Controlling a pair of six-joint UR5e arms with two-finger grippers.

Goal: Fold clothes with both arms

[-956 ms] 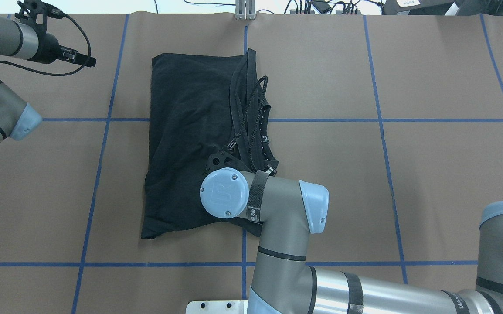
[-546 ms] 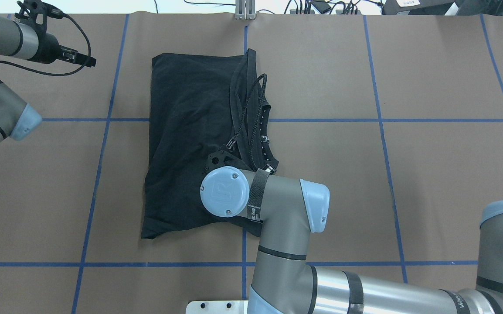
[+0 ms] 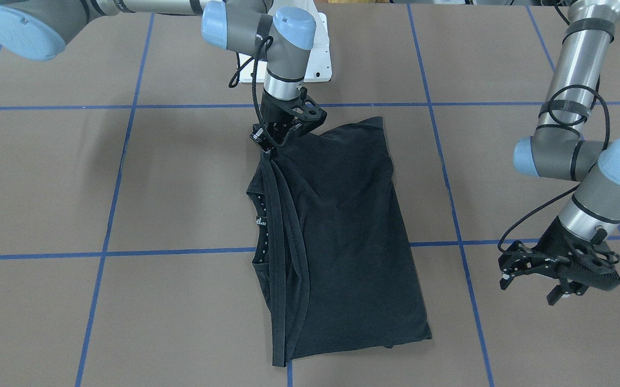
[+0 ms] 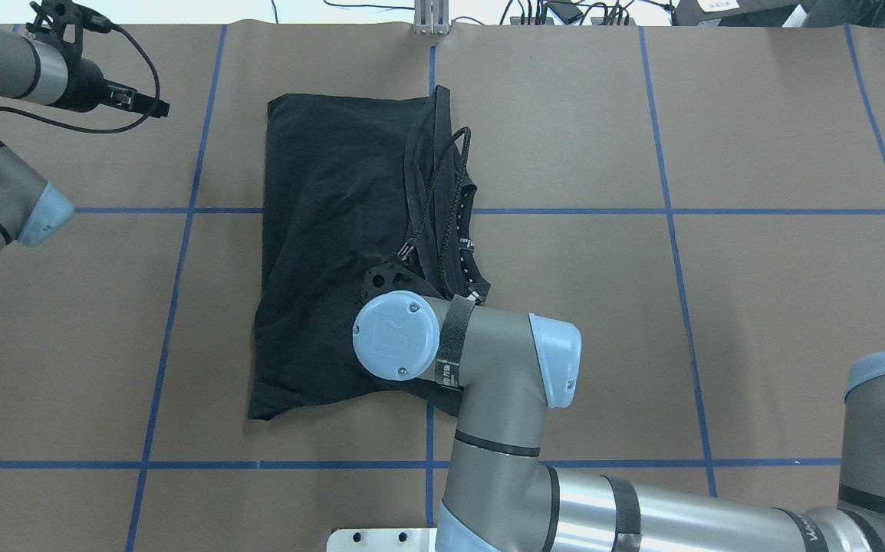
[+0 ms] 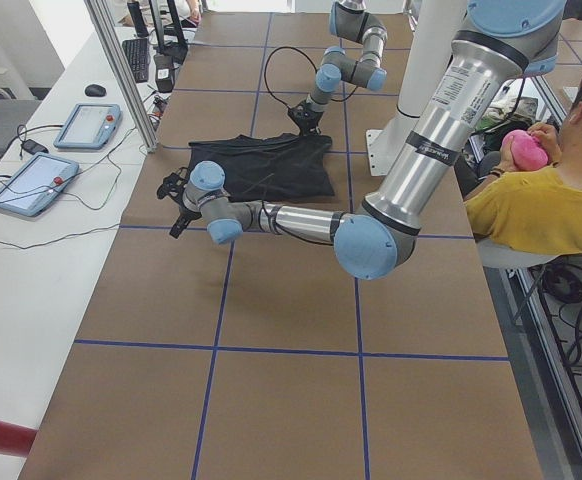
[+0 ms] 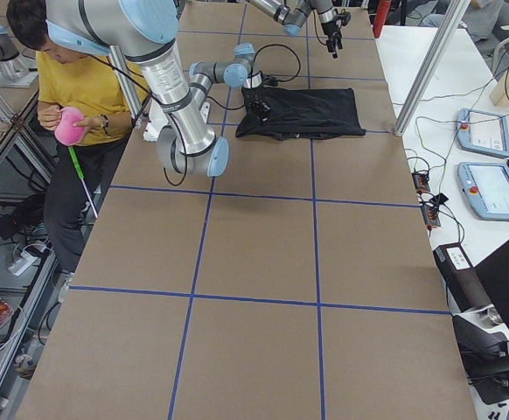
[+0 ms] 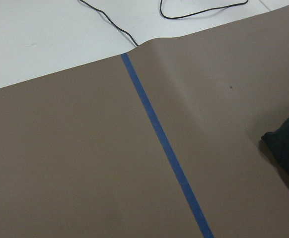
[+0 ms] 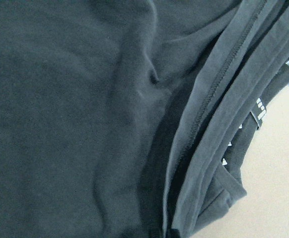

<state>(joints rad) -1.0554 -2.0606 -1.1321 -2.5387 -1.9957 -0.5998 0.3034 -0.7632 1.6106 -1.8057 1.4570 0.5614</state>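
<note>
The black T-shirt [image 3: 347, 231] lies folded lengthwise into a long strip on the brown table cover [image 4: 757, 307], plain side up, with its collar and hem bands stacked along one long edge [image 4: 450, 222]. My right gripper [image 3: 269, 144] points down at the strip's corner nearest the robot base. The fabric bands draw up into it, so it looks shut on the shirt. In the overhead view its own wrist [image 4: 396, 336] hides it. The right wrist view is filled with shirt fabric [image 8: 85, 124]. My left gripper [image 3: 527, 287] hovers open over bare table, well off the shirt's side, holding nothing.
Blue tape lines [image 4: 665, 211] divide the table cover. A white mounting plate [image 3: 315, 59] sits at the robot's edge. A metal post [image 4: 431, 19] and cables [image 4: 565, 11] line the far edge. A seated person in yellow [image 5: 551, 200] is beside the table, and tablets [image 5: 31, 180] lie on a side bench.
The right wrist has shifted only very slightly. The shirt and the left arm look unchanged.
</note>
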